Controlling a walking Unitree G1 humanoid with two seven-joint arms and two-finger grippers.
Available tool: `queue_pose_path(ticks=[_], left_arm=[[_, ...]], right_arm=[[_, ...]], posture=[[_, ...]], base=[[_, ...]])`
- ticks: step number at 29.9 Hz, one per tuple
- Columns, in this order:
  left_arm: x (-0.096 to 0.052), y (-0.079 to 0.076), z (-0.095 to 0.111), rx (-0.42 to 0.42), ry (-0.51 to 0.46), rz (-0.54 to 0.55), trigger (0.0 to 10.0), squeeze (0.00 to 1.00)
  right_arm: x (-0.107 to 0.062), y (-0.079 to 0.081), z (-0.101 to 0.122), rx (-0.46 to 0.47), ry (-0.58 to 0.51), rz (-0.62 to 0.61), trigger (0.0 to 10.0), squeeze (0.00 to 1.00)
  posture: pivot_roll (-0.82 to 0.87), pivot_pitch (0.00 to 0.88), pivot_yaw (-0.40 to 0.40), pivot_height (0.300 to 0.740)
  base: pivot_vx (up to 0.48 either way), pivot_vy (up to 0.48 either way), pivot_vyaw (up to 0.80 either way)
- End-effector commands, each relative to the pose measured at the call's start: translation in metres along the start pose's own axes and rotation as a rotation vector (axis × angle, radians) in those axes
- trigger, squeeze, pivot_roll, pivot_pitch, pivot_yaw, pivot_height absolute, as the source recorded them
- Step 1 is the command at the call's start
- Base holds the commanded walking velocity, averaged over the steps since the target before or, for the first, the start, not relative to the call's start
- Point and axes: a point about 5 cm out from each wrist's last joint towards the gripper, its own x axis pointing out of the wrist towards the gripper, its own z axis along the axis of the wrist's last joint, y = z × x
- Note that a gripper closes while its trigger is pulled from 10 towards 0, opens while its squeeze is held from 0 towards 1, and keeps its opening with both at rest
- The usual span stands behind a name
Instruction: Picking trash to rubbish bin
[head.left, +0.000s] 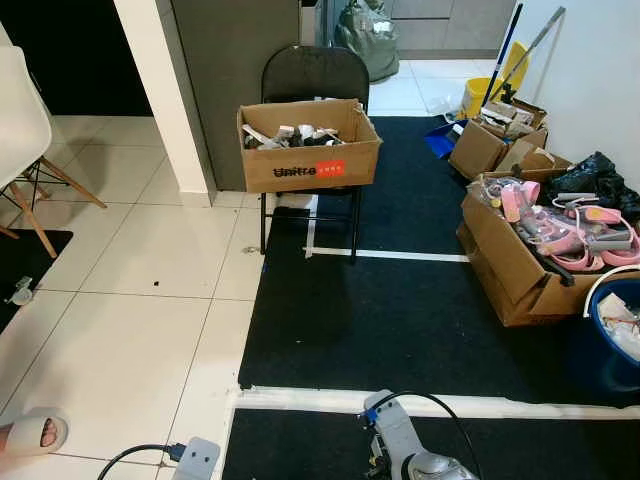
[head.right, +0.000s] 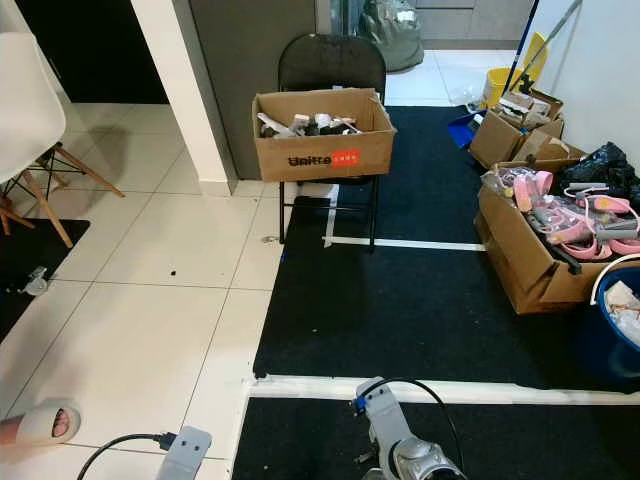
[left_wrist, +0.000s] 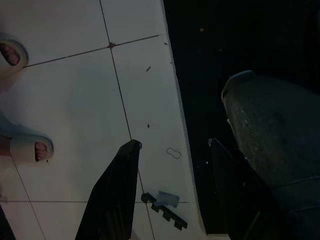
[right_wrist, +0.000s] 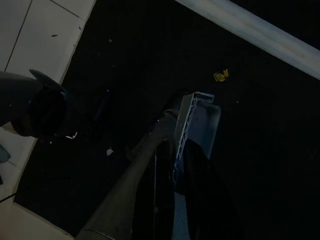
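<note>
Head view: I'm looking down a black mat (head.left: 400, 320) edged with white tape (head.left: 330, 400), white tile floor (head.left: 130, 330) on my left. Straight ahead a black folding chair (head.left: 312, 75) carries an open cardboard box (head.left: 308, 145) packed with scraps. On my right, another box (head.left: 520, 265) brims with pink things, more boxes behind it, and the blue bin (head.left: 615, 340) sits at the right edge, just beside that box. A white chair (head.left: 20, 130) stands far left. A person's slippered foot (head.left: 35, 433) shows at the lower left corner.

Left wrist view: my left claw (left_wrist: 172, 155) hangs open over the seam where tile meets mat, fingers (left_wrist: 117, 190) well apart, gripping nothing. Two slippered feet rest on the tile nearby.

Right wrist view: dim here. My right claw (right_wrist: 172, 155) is closed on a grey-blue flat piece (right_wrist: 200, 120) above the mat. A small yellow scrap (right_wrist: 221, 75) lies on the mat near the tape.
</note>
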Motion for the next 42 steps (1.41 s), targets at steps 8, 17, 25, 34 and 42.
queue_pose_path(ticks=[8, 17, 25, 34, 42], left_arm=[[-0.0004, -0.0098, -0.0052, 0.004, 0.021, -0.029, 10.0, 0.0], [-0.0005, -0.0102, -0.006, 0.0, 0.022, -0.03, 10.0, 0.0], [-0.0006, -0.0104, -0.0065, 0.003, 0.023, -0.031, 10.0, 0.0], [-0.0006, -0.0103, -0.006, 0.006, 0.022, -0.032, 10.0, 0.0], [-0.0005, -0.0104, -0.0055, 0.01, 0.02, -0.034, 10.0, 0.0]], right_arm=[[0.0001, 0.002, -0.0049, 0.007, 0.009, 0.005, 10.0, 0.0], [0.0001, 0.0023, -0.005, 0.006, 0.009, 0.006, 10.0, 0.0], [0.0001, 0.0027, -0.0065, 0.003, 0.013, 0.008, 10.0, 0.0], [-0.0001, 0.0024, -0.0076, 0.005, 0.014, 0.006, 10.0, 0.0], [-0.0002, 0.0025, -0.009, 0.007, 0.017, 0.005, 10.0, 0.0]], posture=[[-0.05, 0.023, 0.034, 0.74], [-0.05, 0.025, 0.032, 0.74], [-0.05, 0.025, 0.034, 0.74], [-0.05, 0.026, 0.035, 0.74], [-0.05, 0.028, 0.036, 0.74]], base=[[0.0, 0.0, 0.0], [0.0, 0.0, 0.0], [0.0, 0.0, 0.0], [0.0, 0.0, 0.0], [0.0, 0.0, 0.0]])
